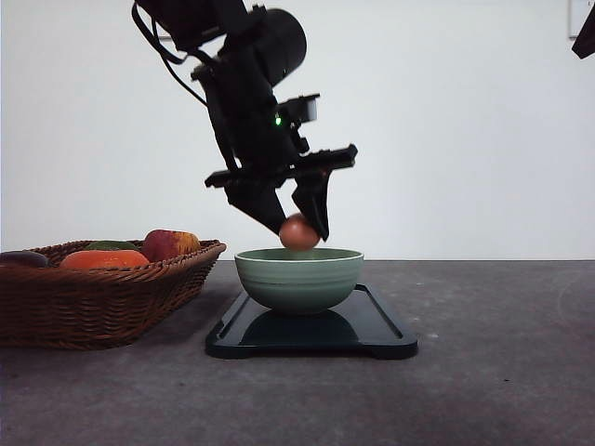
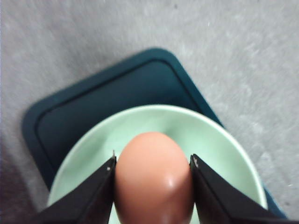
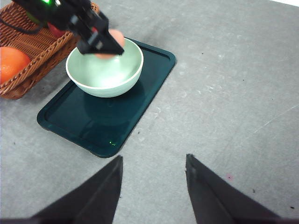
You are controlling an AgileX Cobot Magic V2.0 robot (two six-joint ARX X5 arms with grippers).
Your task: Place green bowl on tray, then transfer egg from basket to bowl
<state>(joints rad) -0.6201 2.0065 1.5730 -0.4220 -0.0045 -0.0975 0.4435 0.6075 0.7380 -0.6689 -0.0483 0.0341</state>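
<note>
The green bowl [image 1: 298,278] stands on the dark tray [image 1: 381,336] in the middle of the table. My left gripper [image 1: 299,229] is shut on the reddish-brown egg [image 1: 298,232] and holds it just above the bowl's rim. In the left wrist view the egg [image 2: 153,177] sits between the two black fingers [image 2: 96,193] over the bowl's pale inside [image 2: 201,135], with the tray [image 2: 107,98] beneath. My right gripper [image 3: 154,163] hangs open over bare table near the tray [image 3: 140,116], and its view takes in the bowl [image 3: 105,70] and the egg [image 3: 114,38]. The wicker basket [image 1: 102,297] sits at the left.
The basket holds an orange fruit [image 1: 104,259], a red-yellow apple [image 1: 169,243] and a dark item [image 1: 23,259] at its left edge. A grey tabletop [image 1: 502,353] stretches right of the tray. A white wall stands behind.
</note>
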